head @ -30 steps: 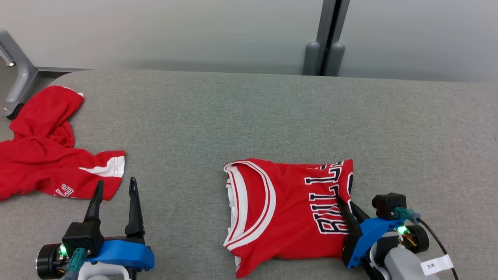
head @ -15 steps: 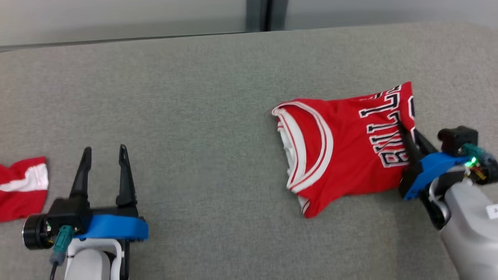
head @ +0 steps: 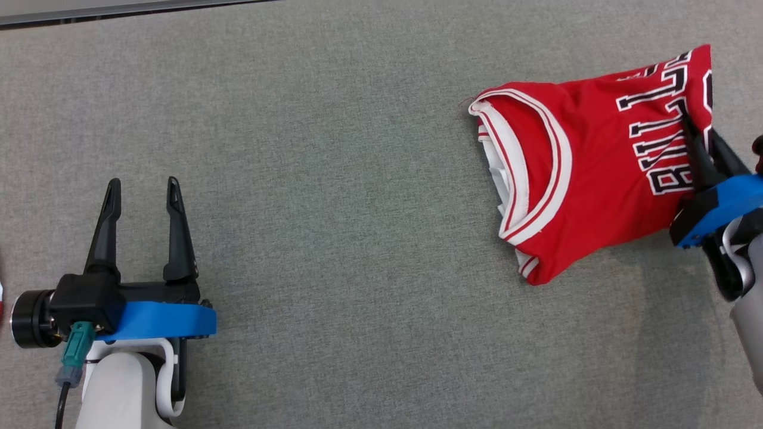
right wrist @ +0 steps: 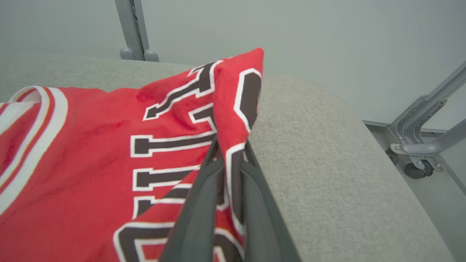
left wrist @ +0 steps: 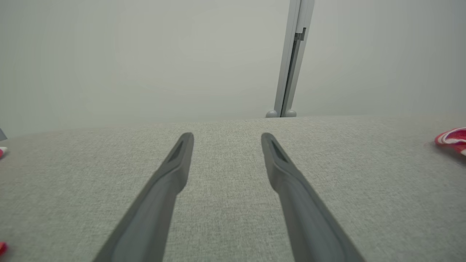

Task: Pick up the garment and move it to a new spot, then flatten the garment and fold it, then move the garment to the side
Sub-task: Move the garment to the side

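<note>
Right gripper (head: 696,124): jaws clamped on the lettered side edge of the folded red basketball jersey with white-and-red trim and black lettering (head: 584,179). The right wrist view showed a ridge of cloth pinched between the two fingers and lifted off the surface.

Left gripper (head: 143,180): jaws wide apart, holding nothing, hovering over bare surface well away from the jersey.

The jersey lay near the right edge of the grey felt-covered worktop (head: 334,179), neckline pointing toward the worktop's middle.

Risks, as judged:
- Single pinch point at one edge. If the jersey is dragged, the felt may hold back the lower layers and pull the fold apart.
- The pinch may hold only some of the layers, and the rest could slip out.
- The low trailing corner on the near side could catch and roll under.
- Right edge of the worktop close by, so release too far over could let cloth hang off.

Writing: black, white-outlined block letters "BULL", with a further letter curled over the pinched fold, probably "S". No other legible text.
</note>
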